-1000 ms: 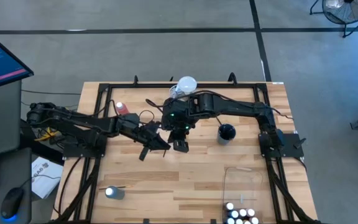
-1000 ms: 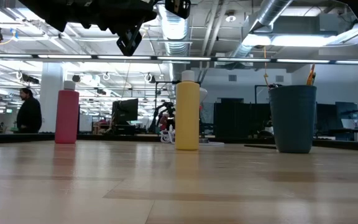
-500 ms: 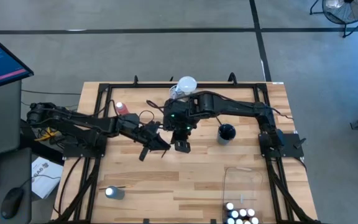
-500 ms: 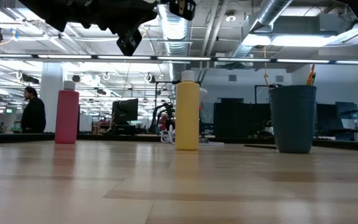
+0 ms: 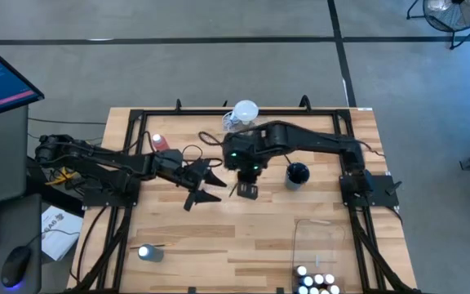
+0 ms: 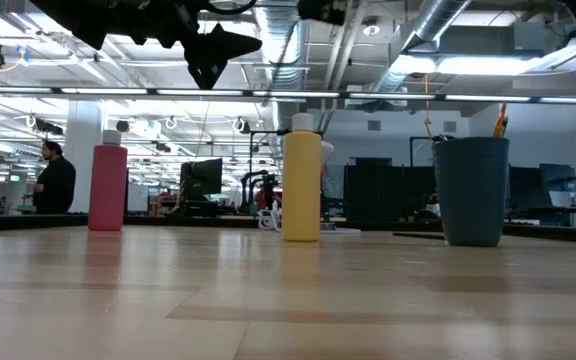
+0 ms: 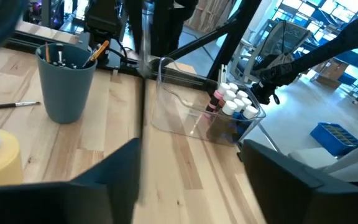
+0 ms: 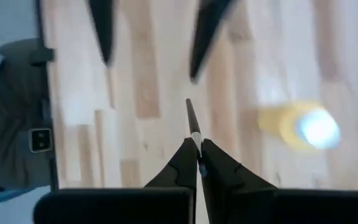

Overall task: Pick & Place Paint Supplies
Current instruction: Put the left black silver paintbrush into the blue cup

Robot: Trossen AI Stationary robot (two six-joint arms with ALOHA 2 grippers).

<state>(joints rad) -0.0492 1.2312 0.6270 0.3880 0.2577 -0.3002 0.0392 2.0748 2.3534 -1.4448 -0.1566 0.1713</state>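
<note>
Left tool just popped wide at frame centre, so the paintbrush now sits pinched in the right tool; handoff looks done.

Two dark jointed arms; green indicator lights glow on the right arm's wrist

My spot: open-plan robotics lab.
Exposed ceiling ducts, concrete floor, monitors, person past my tabletop.
</note>
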